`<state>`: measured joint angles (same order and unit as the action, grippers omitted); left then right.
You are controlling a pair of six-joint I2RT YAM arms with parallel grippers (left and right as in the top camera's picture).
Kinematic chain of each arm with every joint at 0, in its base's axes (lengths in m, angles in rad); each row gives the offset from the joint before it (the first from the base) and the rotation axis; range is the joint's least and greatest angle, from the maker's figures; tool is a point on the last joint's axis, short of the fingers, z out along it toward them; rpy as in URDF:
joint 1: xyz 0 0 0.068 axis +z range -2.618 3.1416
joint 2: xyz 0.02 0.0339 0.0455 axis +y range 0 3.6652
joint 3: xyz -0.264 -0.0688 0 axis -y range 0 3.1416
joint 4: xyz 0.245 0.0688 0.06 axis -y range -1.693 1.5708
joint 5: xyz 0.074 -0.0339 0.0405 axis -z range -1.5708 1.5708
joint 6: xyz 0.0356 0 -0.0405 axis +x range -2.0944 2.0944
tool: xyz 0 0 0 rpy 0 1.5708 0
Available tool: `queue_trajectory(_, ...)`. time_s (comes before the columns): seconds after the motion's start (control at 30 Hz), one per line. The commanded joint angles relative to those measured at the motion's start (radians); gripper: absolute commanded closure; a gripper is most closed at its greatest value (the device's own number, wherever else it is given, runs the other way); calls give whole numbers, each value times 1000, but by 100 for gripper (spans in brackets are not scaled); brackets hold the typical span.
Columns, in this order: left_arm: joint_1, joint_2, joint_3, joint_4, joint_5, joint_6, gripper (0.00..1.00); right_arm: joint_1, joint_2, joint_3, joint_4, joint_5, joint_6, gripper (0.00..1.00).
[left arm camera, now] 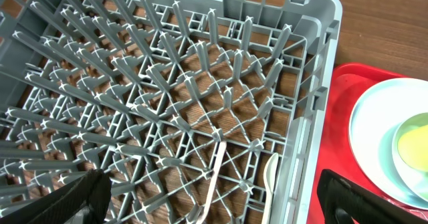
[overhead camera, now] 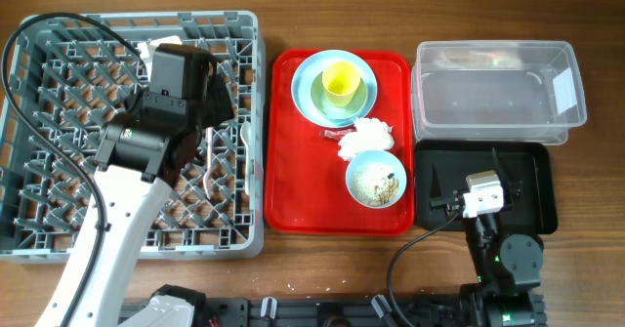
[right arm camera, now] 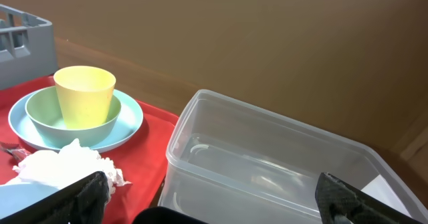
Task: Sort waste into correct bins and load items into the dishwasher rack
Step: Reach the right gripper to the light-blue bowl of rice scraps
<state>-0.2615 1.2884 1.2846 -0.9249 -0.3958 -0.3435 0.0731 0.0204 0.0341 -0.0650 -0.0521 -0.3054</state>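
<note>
A: Nearest first. What's at the front?
B: Black tray [overhead camera: 537,171], 1x, front right. The right gripper [right arm camera: 210,184] hangs over it, jaws spread wide, nothing btwn them.
A: And on the left?
B: Rack [overhead camera: 137,20], 1x, grey, takes up the whole left side. The left gripper [left arm camera: 212,196] is over its right half, jaws released, gripping nothing. Below it, 2 white utensils [left arm camera: 216,174] lie flat on the rack floor, side by side, next to the right wall. Can't tell spoon from fork.
A: Middle?
B: Red tray [overhead camera: 293,181], 1x, btwn the rack and the 2 bins. Bowls: 2. The near one is the pale blue bowl [overhead camera: 391,192], w/ beige food scraps [overhead camera: 371,179] in it. Just behind, at its rim, 1 crumpled napkin [overhead camera: 365,137] lies on the red tray. At the far end is 1 plate [overhead camera: 303,85], pale blue, w/ the greenish bowl [right arm camera: 40,114] sitting in it and 1 yellow cup [overhead camera: 340,81] upright in that bowl.
A: Wrapper?
B: There's a small dark bit [overhead camera: 335,132] on the napkin's left, too small to say what it is.
A: Farthest?
B: Clear tub [overhead camera: 422,83], 1x, back right, directly behind the black tray, w/ a white label [overhead camera: 563,88] on its right end.
</note>
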Motion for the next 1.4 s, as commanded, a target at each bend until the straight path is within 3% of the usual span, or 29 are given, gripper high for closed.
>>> queue_trajectory(0.0,5,4,6,-1,-13,-16,0,-4,-3,0,5,-12,-8,0)
queue_trajectory(0.2,5,4,6,-1,-13,-16,0,-4,-3,0,46,-28,-8,0)
queue_trajectory(0.27,5,4,6,-1,-13,-16,0,-4,-3,0,50,-190,-8,0)
queue_trajectory(0.33,5,4,6,-1,-13,-16,0,-4,-3,13,130,-336,90,0)
queue_trajectory(0.37,5,4,6,-1,-13,-16,0,-4,-1,61,82,-301,194,0)
queue_trajectory(0.47,5,4,6,-1,-13,-16,0,-5,101,251,-66,-230,287,0)
queue_trajectory(0.57,5,4,6,-1,-13,-16,0,-6,540,689,-309,-210,253,0)
queue_trajectory(0.67,5,4,6,-1,-13,-16,0,-6,1119,1255,-767,-198,64,0)
queue_trajectory(0.77,5,4,6,-1,-13,-16,0,-6,1466,1556,-958,-207,168,0)
queue_trajectory(0.93,5,4,6,-1,-13,-16,0,-74,1733,1619,-914,11,342,1)
queue_trajectory(1.0,5,4,6,-1,-13,-16,0,-119,1778,1619,-874,-5,346,33)
queue_trajectory(1.03,5,4,6,-1,-13,-16,0,-150,1823,1617,-842,-7,365,88)
queue_trajectory(1.07,5,4,6,-1,-13,-16,0,-158,1846,1616,-836,-7,365,95)
queue_trajectory(1.37,5,4,6,-1,-13,-16,0,-157,2132,1585,-873,-171,395,95)
